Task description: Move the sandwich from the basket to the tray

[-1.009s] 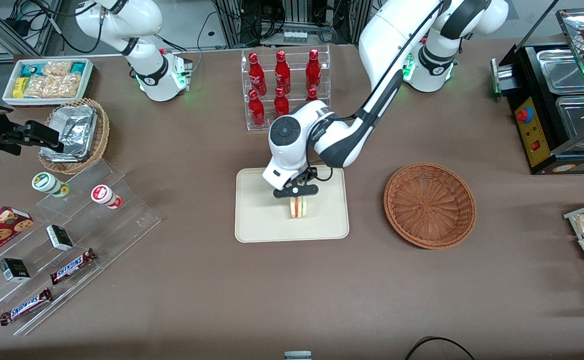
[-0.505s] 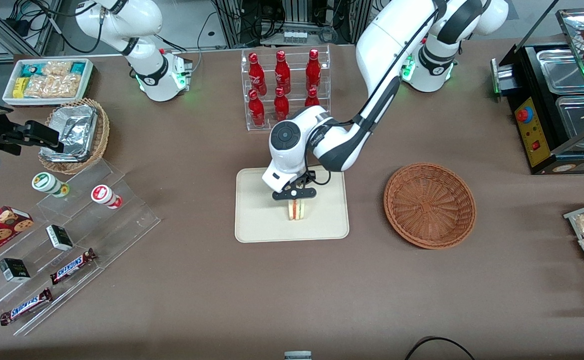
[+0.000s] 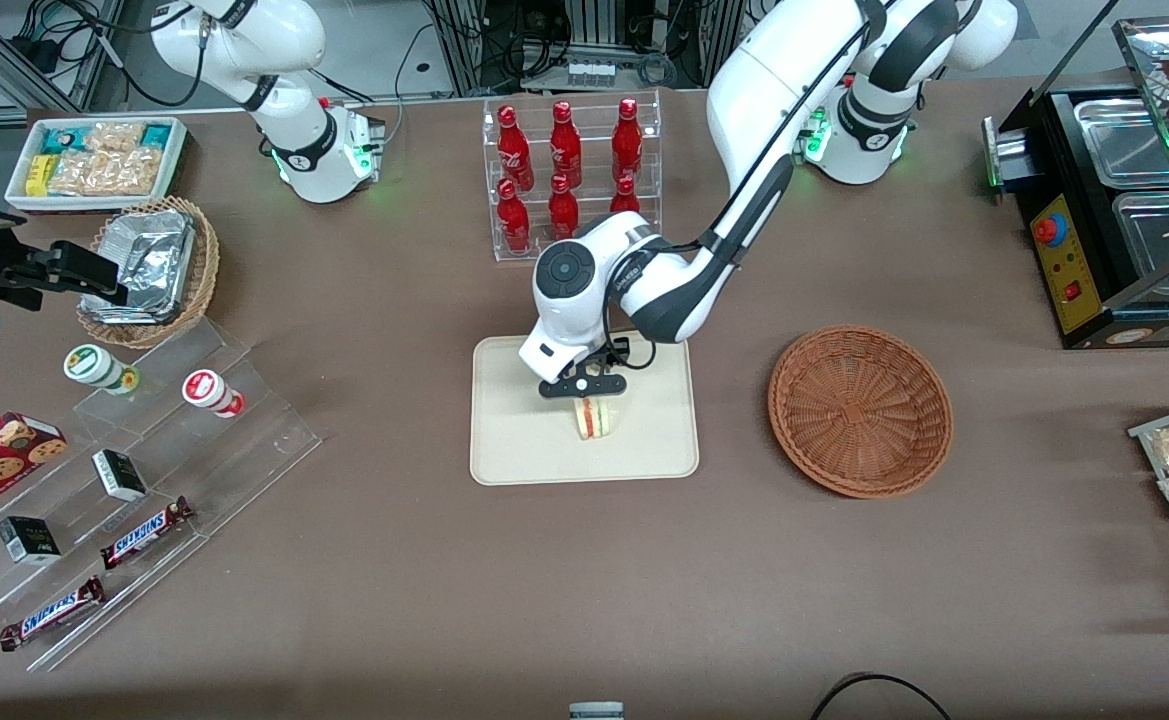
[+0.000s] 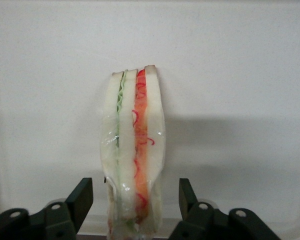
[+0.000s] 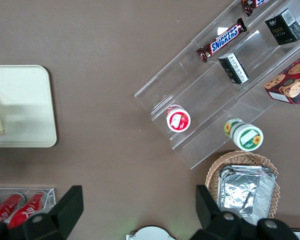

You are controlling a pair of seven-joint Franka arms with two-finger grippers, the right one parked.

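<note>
The sandwich [image 3: 596, 417] stands on its edge on the cream tray [image 3: 514, 440], its orange-red and green layers facing up. In the left wrist view the sandwich [image 4: 135, 150] stands between the two black fingers [image 4: 82, 197], with a gap on each side. My left gripper [image 3: 584, 385] is open and just above the sandwich, over the middle of the tray [image 4: 240, 75]. The reddish-brown wicker basket [image 3: 859, 410] sits beside the tray, toward the working arm's end, with nothing in it.
A clear rack of red bottles [image 3: 569, 175] stands farther from the camera than the tray, close to the arm. A tan basket of foil packets [image 3: 149, 265] and clear stepped shelves of snacks [image 3: 134, 480] lie toward the parked arm's end. A black food warmer [image 3: 1109, 200] lies toward the working arm's end.
The gripper has drifted slightly toward the parked arm's end. The sandwich stays on the tray and now leans a little.
</note>
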